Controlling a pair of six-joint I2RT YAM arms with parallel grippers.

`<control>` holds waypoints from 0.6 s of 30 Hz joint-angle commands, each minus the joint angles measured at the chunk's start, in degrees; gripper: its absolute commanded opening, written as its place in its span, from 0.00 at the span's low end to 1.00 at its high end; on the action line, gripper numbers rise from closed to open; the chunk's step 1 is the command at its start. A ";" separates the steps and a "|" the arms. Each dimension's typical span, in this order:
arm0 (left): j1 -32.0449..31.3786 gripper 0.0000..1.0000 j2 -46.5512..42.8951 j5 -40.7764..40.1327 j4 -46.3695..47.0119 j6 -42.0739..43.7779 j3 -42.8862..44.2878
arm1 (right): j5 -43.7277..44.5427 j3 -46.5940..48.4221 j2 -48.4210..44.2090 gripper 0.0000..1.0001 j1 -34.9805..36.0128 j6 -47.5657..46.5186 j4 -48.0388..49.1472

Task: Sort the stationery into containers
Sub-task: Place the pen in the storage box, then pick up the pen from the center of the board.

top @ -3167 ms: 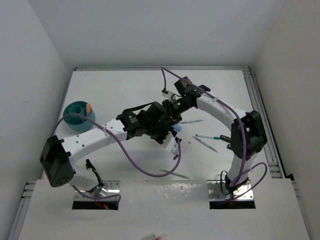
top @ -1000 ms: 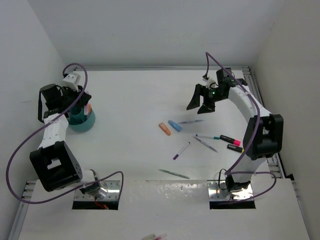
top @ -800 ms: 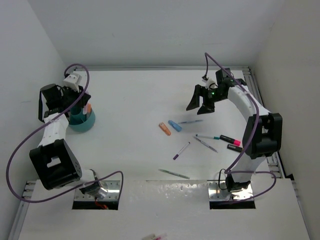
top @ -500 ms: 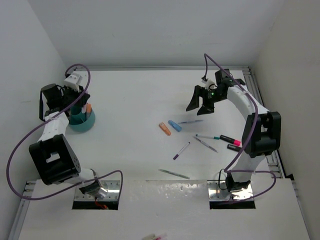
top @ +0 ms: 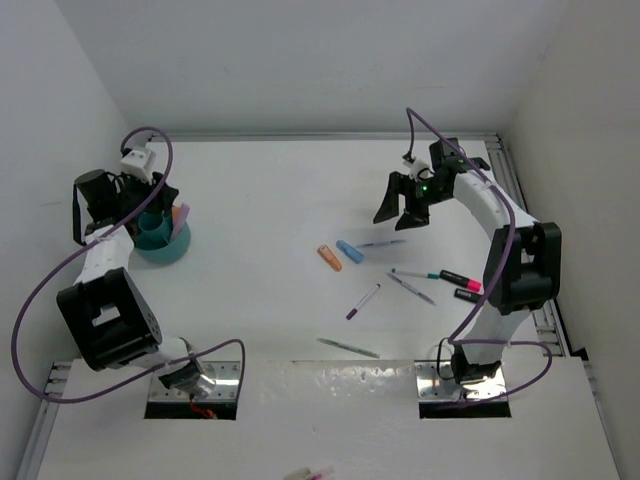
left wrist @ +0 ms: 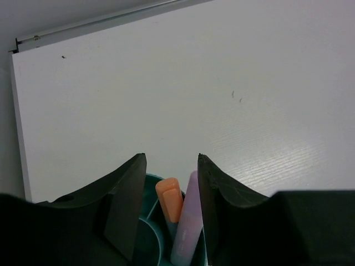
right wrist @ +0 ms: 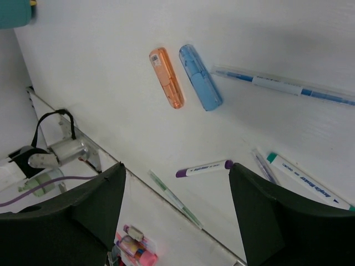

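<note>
My left gripper hangs over the teal cup at the far left, jaws open. Between the fingers, a peach highlighter and a lilac highlighter stand in the cup; the lilac one leans on the right finger. My right gripper is open and empty, high over the table's right half. Below it lie an orange highlighter, a blue highlighter, a thin blue pen, a purple-ended pen and a thin green pen.
Right of the centre lie a green-capped pen, a grey pen, a pink-ended black marker and a yellow-ended one. Pink items sit on the near ledge. Purple cables loop from both arms.
My left gripper has opened over the cup, and the lilac highlighter now stands free in it beside the peach one. The right arm has moved to the right.
</note>
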 commanded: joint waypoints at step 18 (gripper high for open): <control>-0.96 0.49 -16.28 9.18 -14.17 2.12 7.52 | 28.72 0.03 0.62 0.48 15.15 -13.73 6.03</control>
